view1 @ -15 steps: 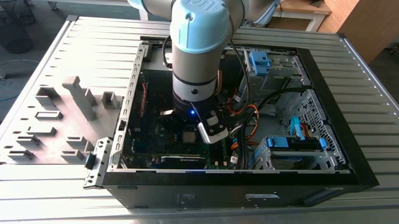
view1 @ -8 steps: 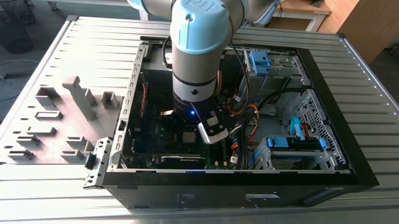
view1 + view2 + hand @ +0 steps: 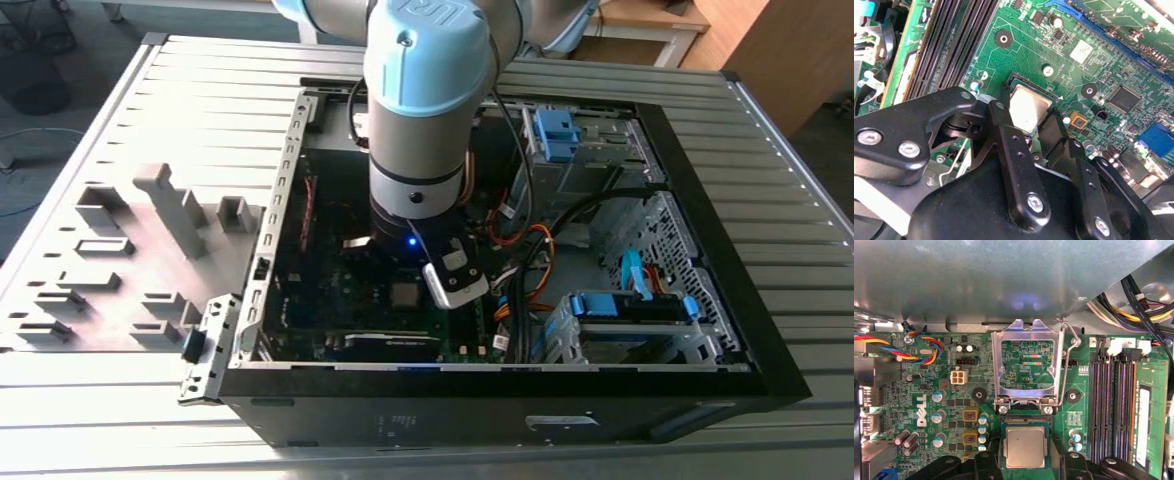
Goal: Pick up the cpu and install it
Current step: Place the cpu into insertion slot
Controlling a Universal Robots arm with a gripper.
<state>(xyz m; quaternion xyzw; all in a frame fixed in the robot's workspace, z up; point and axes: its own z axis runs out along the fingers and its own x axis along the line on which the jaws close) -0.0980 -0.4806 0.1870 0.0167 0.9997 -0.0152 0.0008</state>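
Nearest to the wrist cameras, the black gripper (image 3: 1026,462), low over the green motherboard (image 3: 1081,410) and straddling the cpu (image 3: 1025,448). Not possible to tell whether clamped on the chip or loose from it. Cpu lying flat, silver top upward, inside the black socket (image 3: 1025,419) and square with its edges, in both wrist views.

Just beyond the socket, the hinged metal frame (image 3: 1026,327), folded open, with green board visible through its window. To one side of the socket, apart from the chip, long black memory slots (image 3: 1106,405) in a row. To the other side, small capacitors and a white connector (image 3: 957,376); further out, a bundle of red, blue and yellow wires (image 3: 884,347). Behind all this, a grey metal wall (image 3: 1004,275).

Farther off, in the exterior view, the grey and light blue arm (image 3: 420,120), reaching straight down into the open PC case (image 3: 534,410). Case lying on its side on a ribbed metal table (image 3: 814,250). Inside the case, toward the exterior view's right, blue drive brackets (image 3: 554,135) and orange cables (image 3: 534,240). On the table at the exterior view's left, beside the case, a grey moulded holder (image 3: 134,240) with pockets and upright posts.
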